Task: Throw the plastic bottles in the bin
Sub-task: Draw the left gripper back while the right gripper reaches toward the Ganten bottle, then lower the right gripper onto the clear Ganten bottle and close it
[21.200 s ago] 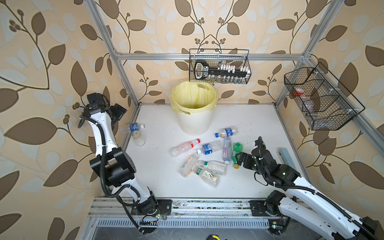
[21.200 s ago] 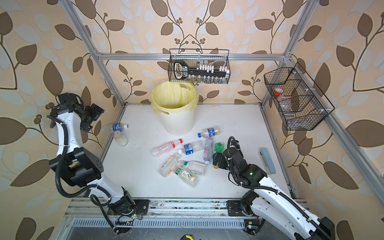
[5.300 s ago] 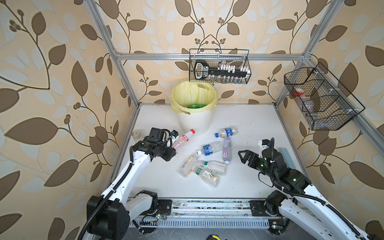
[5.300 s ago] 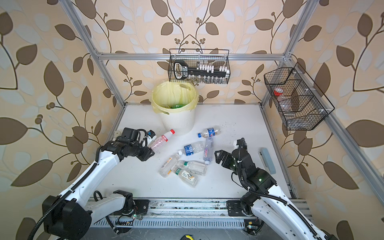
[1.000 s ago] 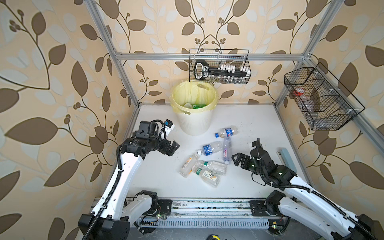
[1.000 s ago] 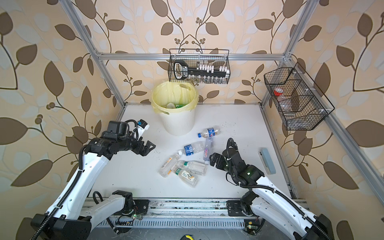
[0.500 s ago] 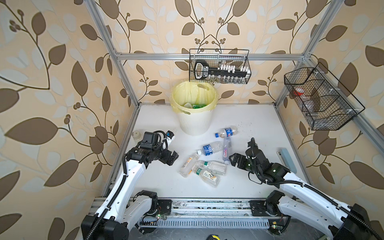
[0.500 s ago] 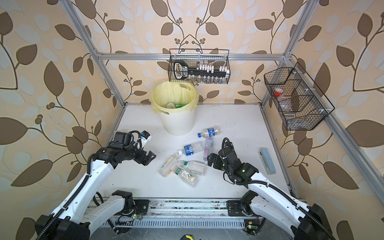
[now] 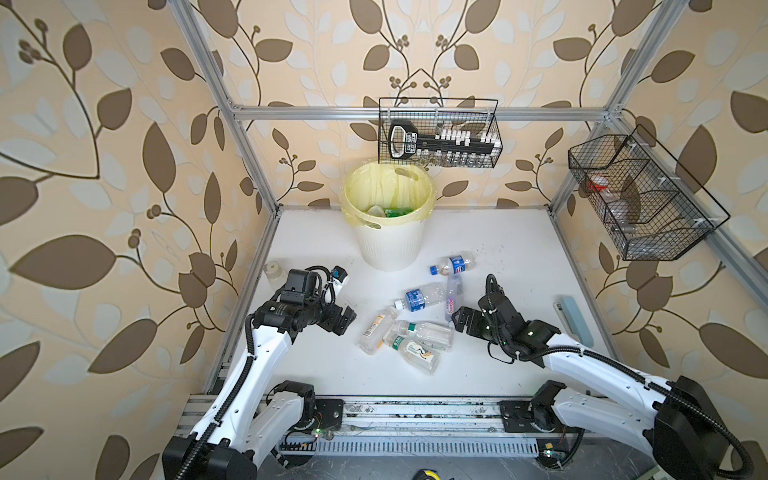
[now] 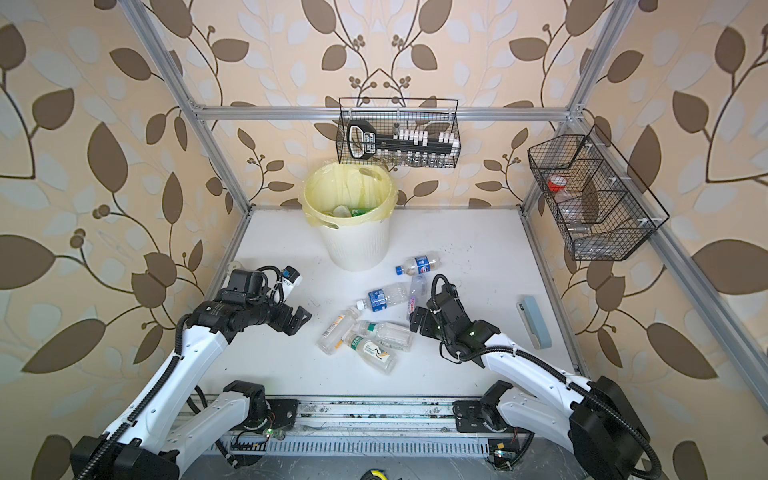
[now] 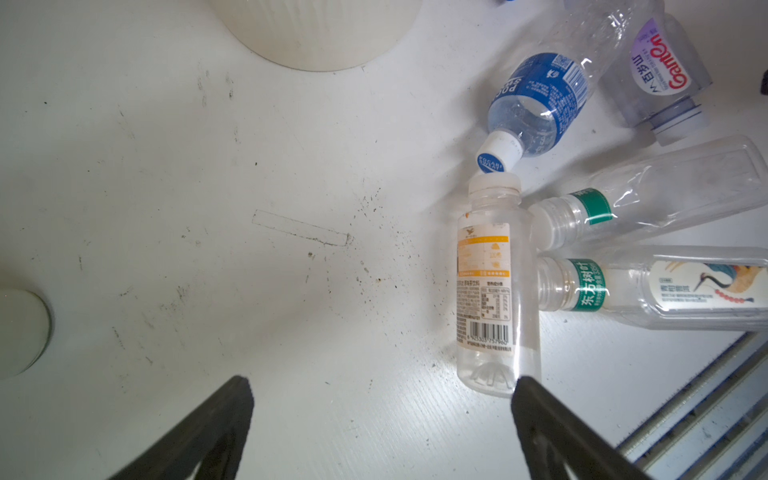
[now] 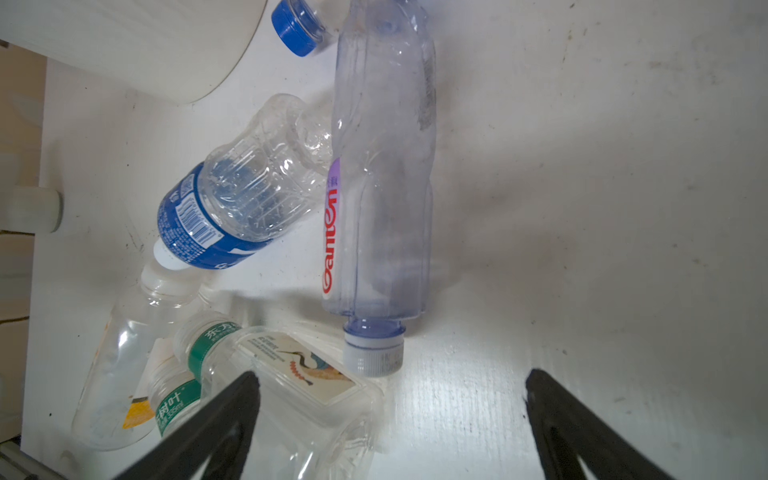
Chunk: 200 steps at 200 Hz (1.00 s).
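Observation:
The bin [image 9: 388,245], cream and ribbed with a yellow liner, stands at the back and holds a green bottle [image 9: 397,212]. Several plastic bottles lie in a loose heap mid-table: a blue-capped one [image 9: 453,264], a blue-labelled one [image 9: 424,297], a purple-tinted one [image 12: 382,187], an orange-labelled one [image 11: 486,282], a green-banded one [image 9: 424,330] and a bird-labelled one [image 9: 415,353]. My left gripper [image 9: 343,322] is open and empty, just left of the orange-labelled bottle. My right gripper [image 9: 461,320] is open, at the purple bottle's cap [image 12: 374,357].
A squat white jar [image 9: 272,270] stands by the left wall. A blue-grey block [image 9: 575,320] lies near the right edge. Black wire baskets hang on the back rail [image 9: 438,133] and the right rail [image 9: 640,199]. The metal base rail [image 9: 415,415] runs along the front.
My left arm has dropped away from the bin toward the front, its open gripper now low beside the heap. My right gripper has edged left toward the bottles.

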Tool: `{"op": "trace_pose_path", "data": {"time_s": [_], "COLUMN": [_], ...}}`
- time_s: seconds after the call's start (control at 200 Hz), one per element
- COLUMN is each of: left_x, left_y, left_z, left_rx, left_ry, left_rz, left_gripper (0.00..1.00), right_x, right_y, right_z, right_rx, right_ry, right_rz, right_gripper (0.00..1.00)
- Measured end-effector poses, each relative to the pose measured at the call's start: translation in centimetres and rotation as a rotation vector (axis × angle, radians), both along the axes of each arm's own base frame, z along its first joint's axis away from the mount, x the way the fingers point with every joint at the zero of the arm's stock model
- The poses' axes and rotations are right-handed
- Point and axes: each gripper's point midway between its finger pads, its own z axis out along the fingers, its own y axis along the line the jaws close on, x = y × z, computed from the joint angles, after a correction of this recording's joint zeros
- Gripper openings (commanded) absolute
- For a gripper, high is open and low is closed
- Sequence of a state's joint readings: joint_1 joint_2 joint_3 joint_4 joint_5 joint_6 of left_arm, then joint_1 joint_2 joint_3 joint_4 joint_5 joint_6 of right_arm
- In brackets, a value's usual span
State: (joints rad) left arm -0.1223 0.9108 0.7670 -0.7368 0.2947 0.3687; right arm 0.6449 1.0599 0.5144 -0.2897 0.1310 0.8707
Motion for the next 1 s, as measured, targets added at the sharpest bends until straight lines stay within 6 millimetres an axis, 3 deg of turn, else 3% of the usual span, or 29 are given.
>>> {"op": "trace_pose_path", "data": {"time_s": [0.18, 0.64, 1.0], "left_x": [-0.2, -0.7, -0.8], "left_y": [0.2, 0.5, 0.5], "left_z": [-0.1, 0.1, 0.3], "left_rx": [-0.01, -0.059, -0.058], "left_ry": [0.009, 0.027, 0.014], "left_rz": [-0.003, -0.003, -0.006], "left_gripper": [0.99, 0.99, 0.99], "right_x": [0.7, 4.2, 5.2], "right_y": [0.1, 1.5, 1.7], "right_z": [-0.7, -0.4, -1.4], "right_rx": [-0.028, -0.098, -0.135], "right_ry": [0.017, 0.011, 0.033], "right_rz": [0.003, 0.053, 0.067], "right_gripper": [0.98, 0.9, 0.76]}}
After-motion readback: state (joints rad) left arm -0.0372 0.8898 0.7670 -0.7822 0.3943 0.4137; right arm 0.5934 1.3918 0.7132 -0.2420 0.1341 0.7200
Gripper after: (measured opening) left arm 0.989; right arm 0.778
